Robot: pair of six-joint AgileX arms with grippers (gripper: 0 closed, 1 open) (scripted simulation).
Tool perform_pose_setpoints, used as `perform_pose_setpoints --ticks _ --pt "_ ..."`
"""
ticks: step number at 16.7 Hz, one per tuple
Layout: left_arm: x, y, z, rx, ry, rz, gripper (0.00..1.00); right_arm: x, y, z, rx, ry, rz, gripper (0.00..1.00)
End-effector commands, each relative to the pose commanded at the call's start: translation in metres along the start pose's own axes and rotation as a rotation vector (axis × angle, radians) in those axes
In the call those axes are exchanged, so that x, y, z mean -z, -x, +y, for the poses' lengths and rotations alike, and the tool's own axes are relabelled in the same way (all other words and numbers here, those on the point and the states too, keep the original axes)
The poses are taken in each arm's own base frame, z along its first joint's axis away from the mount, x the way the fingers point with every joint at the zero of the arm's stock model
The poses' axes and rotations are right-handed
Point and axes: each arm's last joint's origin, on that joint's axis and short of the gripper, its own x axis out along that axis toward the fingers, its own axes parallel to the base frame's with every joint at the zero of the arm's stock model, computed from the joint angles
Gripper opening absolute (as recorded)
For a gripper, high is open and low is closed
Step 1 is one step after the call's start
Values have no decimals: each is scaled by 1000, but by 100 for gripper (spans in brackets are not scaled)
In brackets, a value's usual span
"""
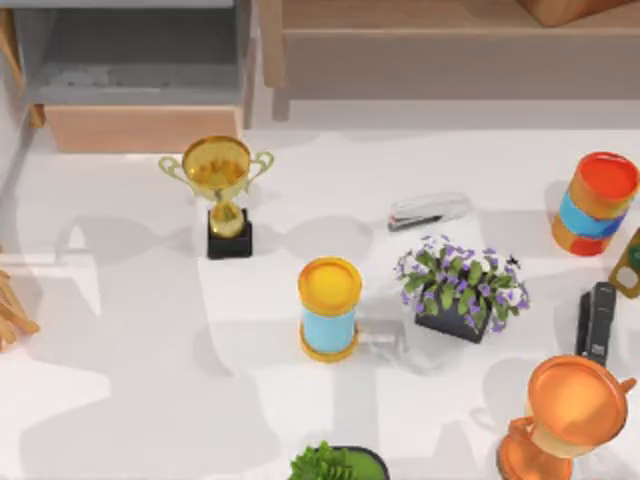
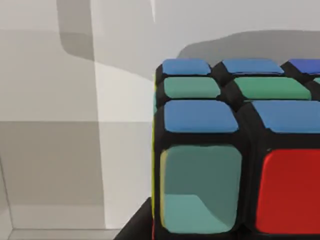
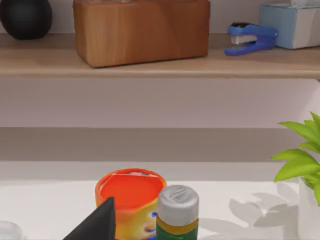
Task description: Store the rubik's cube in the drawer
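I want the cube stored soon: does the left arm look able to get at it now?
Probably yes. In the left wrist view the cube sits very close, with nothing between it and the camera. Whether it is already gripped, I cannot tell.

A long light-wood shelf carries a brown wooden box, a blue stapler and a round black object. Just past the dark fingertip stand an orange-lidded striped cylinder and a silver-capped green bottle.
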Motion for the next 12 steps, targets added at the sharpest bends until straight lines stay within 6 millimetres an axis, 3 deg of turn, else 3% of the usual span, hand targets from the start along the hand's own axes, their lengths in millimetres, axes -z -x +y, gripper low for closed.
perform_pose_setpoints --ticks 5,12 --pt "0 0 0 0 0 0 0 0 0 0 0 0 0 100" --pt "0 0 0 0 0 0 53 0 0 0 0 0 0 100"
